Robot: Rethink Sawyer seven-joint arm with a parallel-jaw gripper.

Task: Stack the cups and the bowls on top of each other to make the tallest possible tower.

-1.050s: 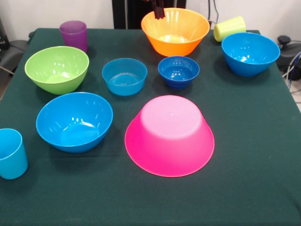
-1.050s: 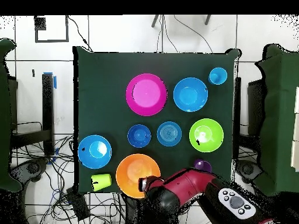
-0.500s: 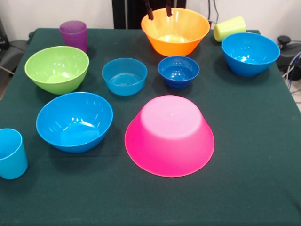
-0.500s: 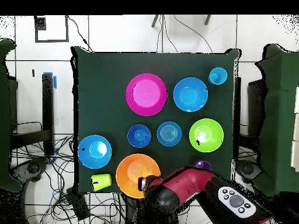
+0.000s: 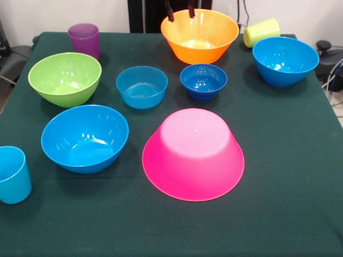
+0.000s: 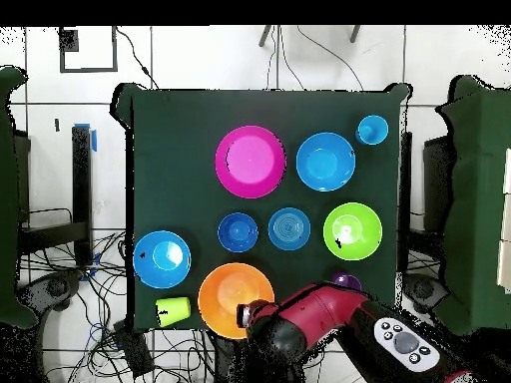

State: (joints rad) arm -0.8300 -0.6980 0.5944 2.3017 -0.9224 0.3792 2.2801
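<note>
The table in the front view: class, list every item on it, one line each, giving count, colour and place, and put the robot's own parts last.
Big bowls: two; pink upside down, near centre; orange upright, far centre.
Medium bowls: three; green far left; blue near left; blue far right.
Small bowls: two; light-blue and dark-blue, side by side, centre.
Cups: three; purple upright, far left; yellow-green on its side, far right; light blue upright, near left edge.
Table: one, dark green cloth.
Gripper: one, dark, open, over the orange bowl's far rim.
</note>
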